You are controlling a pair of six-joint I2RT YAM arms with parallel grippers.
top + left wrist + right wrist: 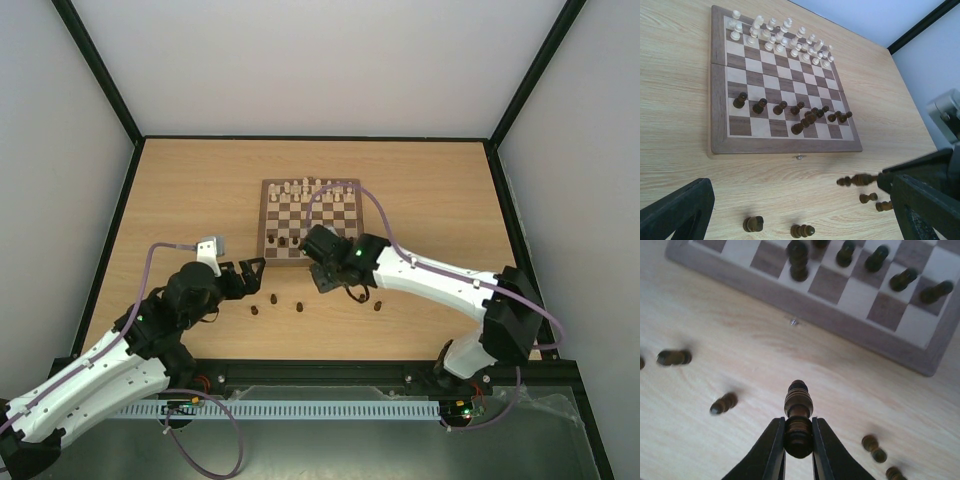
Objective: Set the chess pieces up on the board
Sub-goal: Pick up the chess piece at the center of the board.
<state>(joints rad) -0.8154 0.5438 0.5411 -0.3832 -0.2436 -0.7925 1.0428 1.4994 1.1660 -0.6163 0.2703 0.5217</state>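
Right gripper (798, 427), low beside the board (860, 337), pinches a dark chessman (798, 401).

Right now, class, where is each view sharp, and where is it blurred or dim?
Right wrist: the dark piece in the right gripper is sharp, the loose pieces on the table smeared. Left wrist: the board is crisp, the left gripper's fingers dark and soft. Top external: even light, faint shadows, pieces too tiny to tell apart.
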